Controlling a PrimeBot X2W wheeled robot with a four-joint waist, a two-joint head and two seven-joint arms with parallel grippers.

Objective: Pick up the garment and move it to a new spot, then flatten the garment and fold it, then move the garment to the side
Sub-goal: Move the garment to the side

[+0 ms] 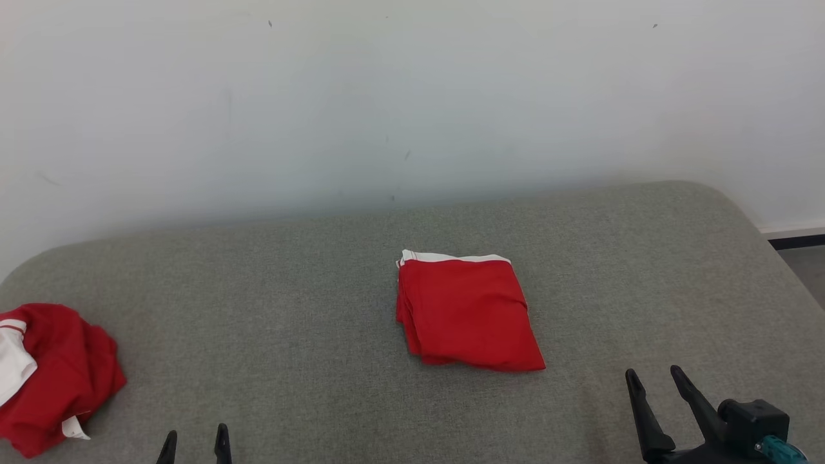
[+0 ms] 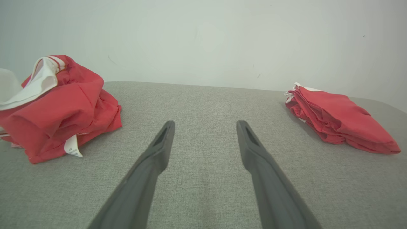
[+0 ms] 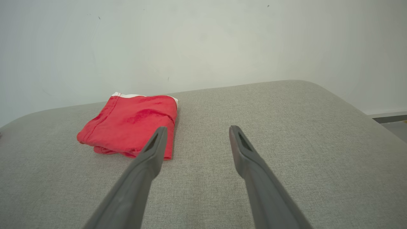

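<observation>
From the head camera I saw the garment (image 1: 467,316) folded into a red block with a white band along its far edge, lying near the middle of the grey cushion (image 1: 290,322). A second red and white heap (image 1: 55,377) sat crumpled at the cushion's left edge, well apart from the garment. My left gripper (image 1: 195,439) showed just its two fingertips at the bottom, set a little apart and empty, above bare cushion between the heap and the garment. My right gripper (image 1: 654,375) stood at the lower right, its fingers spread and holding nothing, near the garment's near right corner but not touching it. A pale wall (image 1: 412,96) rose behind the cushion.

In the left wrist view, the left gripper (image 2: 205,124) was wide open over bare fabric. The heap (image 2: 60,105) lay to its left with a white tag (image 2: 72,147) hanging at the front, and the garment (image 2: 340,119) lay off to the right, its stacked layers showing at the edge.

In the right wrist view, the right gripper (image 3: 197,128) was also wide open and empty. The garment (image 3: 130,122) lay to its left, partly behind one finger (image 3: 149,156); that finger was not touching it. A strip of floor (image 3: 394,127) showed past the cushion's right corner.
</observation>
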